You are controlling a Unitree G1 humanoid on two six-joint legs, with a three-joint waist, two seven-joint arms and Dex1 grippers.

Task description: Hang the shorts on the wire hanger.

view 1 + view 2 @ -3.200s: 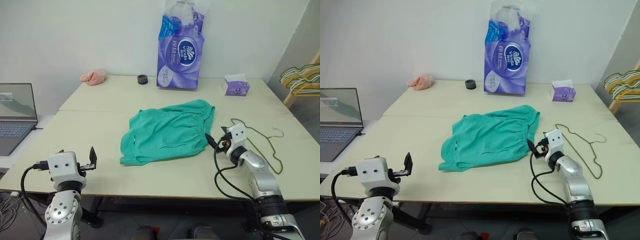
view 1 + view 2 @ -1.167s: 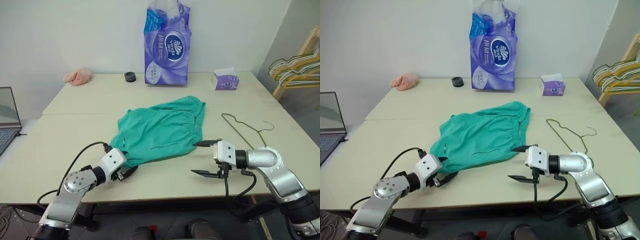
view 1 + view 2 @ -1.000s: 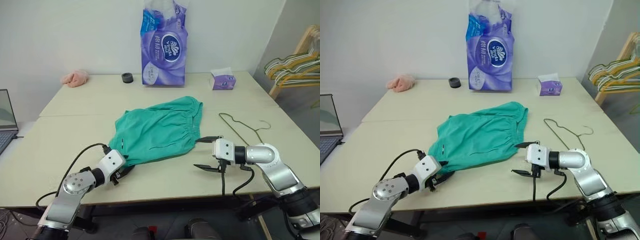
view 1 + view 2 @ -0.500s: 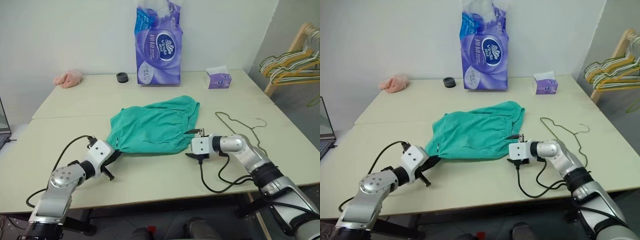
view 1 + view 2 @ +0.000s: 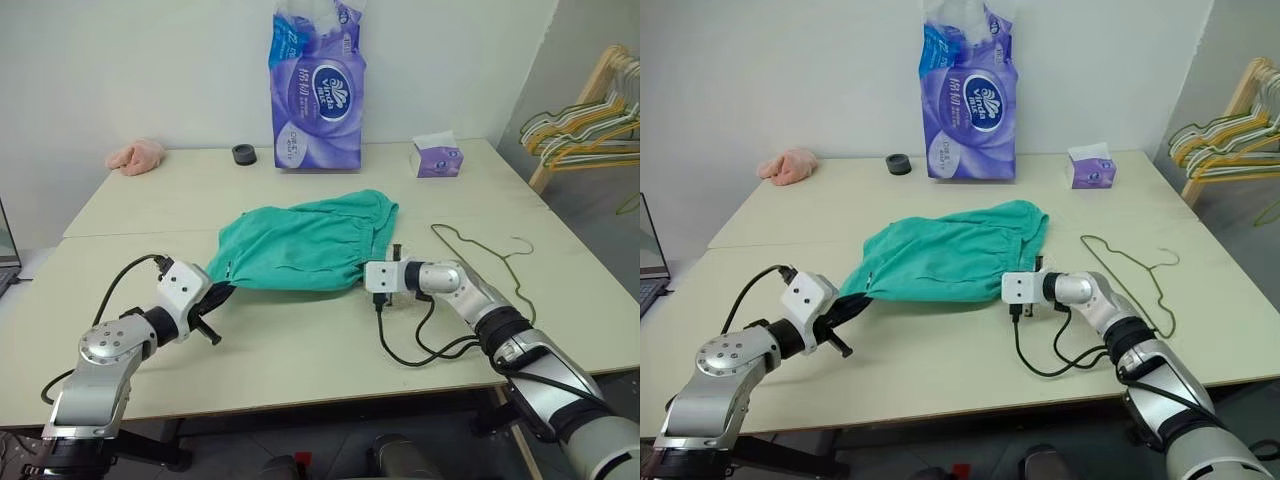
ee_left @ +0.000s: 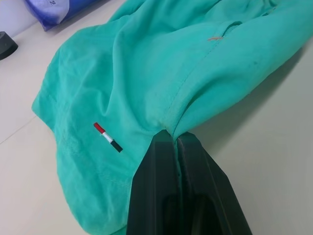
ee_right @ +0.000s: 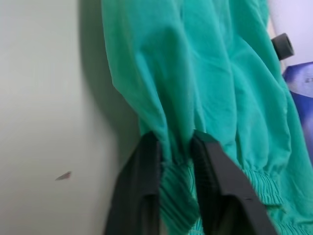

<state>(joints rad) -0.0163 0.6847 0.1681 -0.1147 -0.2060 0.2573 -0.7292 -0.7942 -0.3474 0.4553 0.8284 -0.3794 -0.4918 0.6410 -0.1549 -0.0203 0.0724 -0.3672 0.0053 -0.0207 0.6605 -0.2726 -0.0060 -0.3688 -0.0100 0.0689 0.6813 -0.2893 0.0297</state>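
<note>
Gripping the shorts [image 5: 305, 245] mid-frame, you are pinching opposite edges with left gripper [image 6: 174, 138] and right gripper [image 7: 177, 143], readying a lift toward the hanger [image 5: 483, 253] at right.

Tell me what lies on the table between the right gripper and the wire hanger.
Nothing loose: in the left eye view, the right gripper is closing on the shorts, and toward the wire hanger there is its own arm, black cable and bare table.
</note>
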